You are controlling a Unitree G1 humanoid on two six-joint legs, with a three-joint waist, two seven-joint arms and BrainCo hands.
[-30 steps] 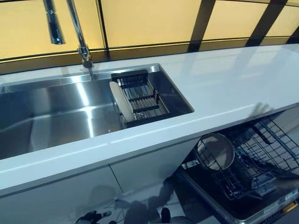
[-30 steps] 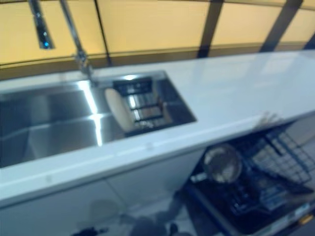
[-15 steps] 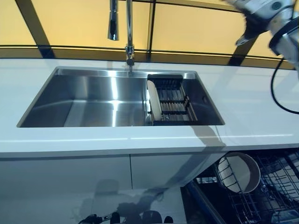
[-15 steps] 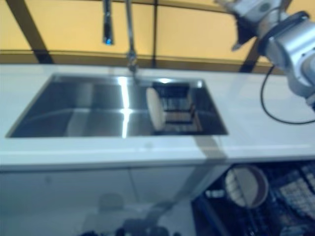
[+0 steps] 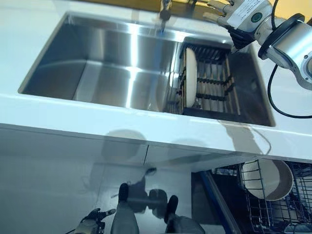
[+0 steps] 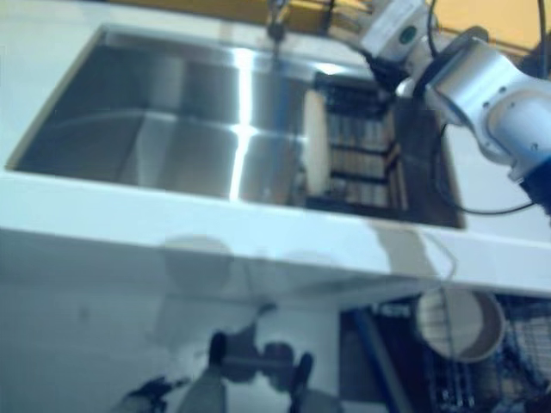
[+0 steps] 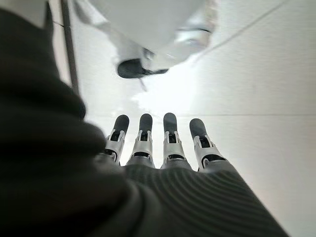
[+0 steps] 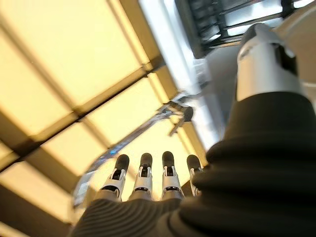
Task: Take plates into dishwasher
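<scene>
A white plate stands on edge at the left end of a dark dish rack in the right part of the steel sink. My right hand is above the back edge of the rack, to the right of the plate and apart from it. Its fingers are straight and hold nothing. My left hand hangs low by the floor, with straight, empty fingers. The open dishwasher's wire rack is at the lower right and holds a round white dish.
The faucet rises behind the sink, just left of the rack. The white counter runs along the sink's front edge. White cabinet fronts lie under it, left of the dishwasher.
The camera has tilted down and turned, so the whole scene has shifted. My right arm has come lower and closer to the dish rack. The plate has not moved in the rack.
</scene>
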